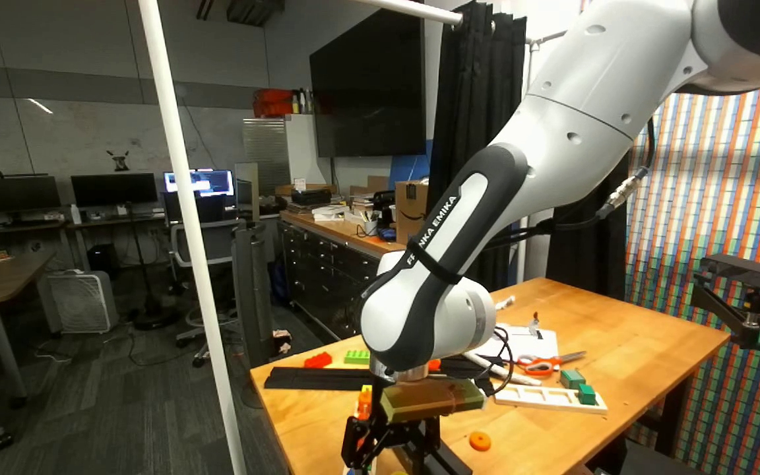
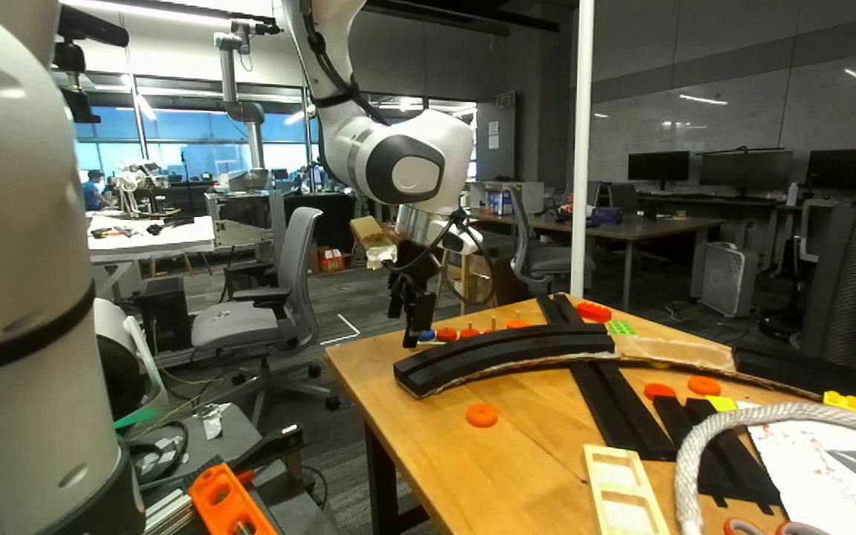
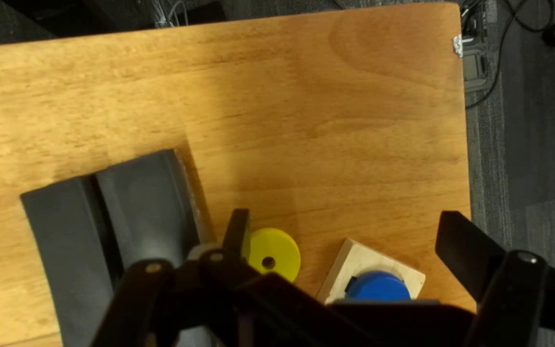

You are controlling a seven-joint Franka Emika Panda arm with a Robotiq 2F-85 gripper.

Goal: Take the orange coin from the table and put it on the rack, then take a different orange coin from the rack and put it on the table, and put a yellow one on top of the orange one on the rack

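Observation:
In the wrist view my gripper (image 3: 347,226) stands open with nothing held, over a corner of the light wooden table (image 3: 330,120). The yellow disc (image 3: 277,255) lies flat on the wood, its left edge covered by the left finger (image 3: 236,233). A blue disc (image 3: 378,286) sits on the near end of a wooden strip (image 3: 354,258), whose other parts are hidden by the gripper. This strip is the rack: upright pegs and orange discs (image 2: 469,334) show along it in an exterior view. A loose orange coin (image 2: 481,415) lies flat on the table, well apart from the gripper.
A black curved track (image 2: 502,357) arches between the rack and the loose coin. Beyond it are two more orange discs (image 2: 704,386), black strips, a thick rope (image 2: 688,453) and a wooden tray (image 2: 625,487). Orange-handled scissors (image 1: 538,365) lie farther off. The table edge is close to the gripper.

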